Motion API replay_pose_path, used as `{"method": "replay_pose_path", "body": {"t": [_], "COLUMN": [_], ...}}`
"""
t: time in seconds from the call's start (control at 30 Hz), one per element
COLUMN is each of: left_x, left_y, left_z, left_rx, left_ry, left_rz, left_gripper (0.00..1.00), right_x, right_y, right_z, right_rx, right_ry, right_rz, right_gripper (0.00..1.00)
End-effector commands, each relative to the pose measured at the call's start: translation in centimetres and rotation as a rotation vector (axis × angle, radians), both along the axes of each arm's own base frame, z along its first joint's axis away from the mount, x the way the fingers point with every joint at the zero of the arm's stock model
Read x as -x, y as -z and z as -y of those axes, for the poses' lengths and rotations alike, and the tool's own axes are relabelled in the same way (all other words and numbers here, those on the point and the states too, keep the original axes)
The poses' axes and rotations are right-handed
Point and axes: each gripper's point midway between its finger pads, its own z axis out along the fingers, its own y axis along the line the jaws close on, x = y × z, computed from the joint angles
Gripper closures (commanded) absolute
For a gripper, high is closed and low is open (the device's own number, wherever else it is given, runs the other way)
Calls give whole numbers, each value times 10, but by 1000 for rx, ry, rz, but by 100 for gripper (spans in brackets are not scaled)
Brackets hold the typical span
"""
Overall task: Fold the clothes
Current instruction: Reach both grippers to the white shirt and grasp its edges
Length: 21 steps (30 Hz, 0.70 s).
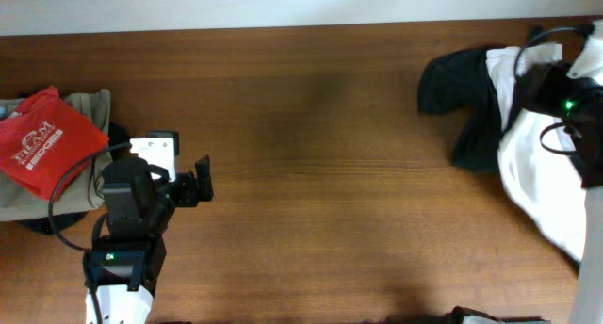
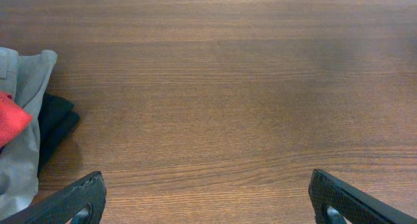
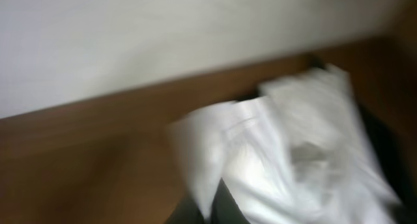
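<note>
A pile of clothes lies at the table's left edge: a red garment [image 1: 42, 140] on a beige one [image 1: 89, 107], with black cloth [image 1: 118, 136] under them. My left gripper [image 1: 200, 180] is open and empty over bare wood to the right of the pile; in the left wrist view [image 2: 208, 195] the pile's edge [image 2: 26, 87] shows at the left. At the right lie a black garment [image 1: 462, 93] and a white garment [image 1: 537, 173]. My right gripper [image 1: 529, 74] is over them. In the blurred right wrist view its fingers [image 3: 215, 198] are pinched on the white garment [image 3: 293, 152].
The brown wooden table [image 1: 320, 173] runs between the two heaps. A pale wall [image 3: 163, 35] stands behind the table's far edge. A dark object [image 1: 480, 316] shows at the front edge. The right arm's cable [image 1: 556, 140] loops over the white garment.
</note>
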Motion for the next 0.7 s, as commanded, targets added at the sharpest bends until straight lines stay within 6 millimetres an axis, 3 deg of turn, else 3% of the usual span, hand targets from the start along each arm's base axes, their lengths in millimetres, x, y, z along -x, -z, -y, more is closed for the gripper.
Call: {"method": "replay_pose_path", "body": {"t": [0.0, 0.03, 0.07, 0.13, 0.23, 0.3, 0.37, 0.4, 0.47, 0.53, 0.57, 0.63, 0.67], "left_x": [-3, -3, -2, -3, -2, -3, -3, -4, -6, -8, -9, -10, -12], "left_y": [-8, -8, -8, -8, -8, -8, -9, -10, -14, -18, -18, -13, -5], "left_z": [1, 1, 1, 1, 1, 1, 1, 1, 2, 7, 8, 15, 23], "left_rx": [-2, -2, -2, -2, -2, -2, -2, -2, 3, 18, 22, 42, 54], "left_ry": [13, 13, 13, 13, 13, 13, 13, 13, 21, 45, 51, 80, 107], "left_rz": [20, 20, 20, 20, 20, 20, 22, 28, 46, 65, 69, 48, 23], "left_gripper": [1, 1, 1, 1, 1, 1, 1, 1, 1, 1, 1, 1, 1], "right_x": [14, 20, 28, 35, 28, 22, 15, 11, 6, -4, -10, -24, -29], "right_y": [-16, -13, -10, -10, -4, 16, 51, 67, 88, 99, 102, 115, 123], "right_z": [-120, -146, -185, -227, -281, -306, -337, -347, -355, -350, -344, -312, -286], "right_rx": [-194, -210, -207, -166, -140, -149, -159, -162, -168, -135, -101, 5, 38], "right_ry": [-481, -557, -680, -826, -949, -1003, -1057, -1073, -1078, -1034, -993, -820, -685], "right_rz": [34, 14, 2, 27, 63, 20, -59, -93, -142, -161, -163, -215, -270], "right_gripper": [96, 96, 96, 96, 96, 96, 95, 85, 83, 36, 34, 25, 20]}}
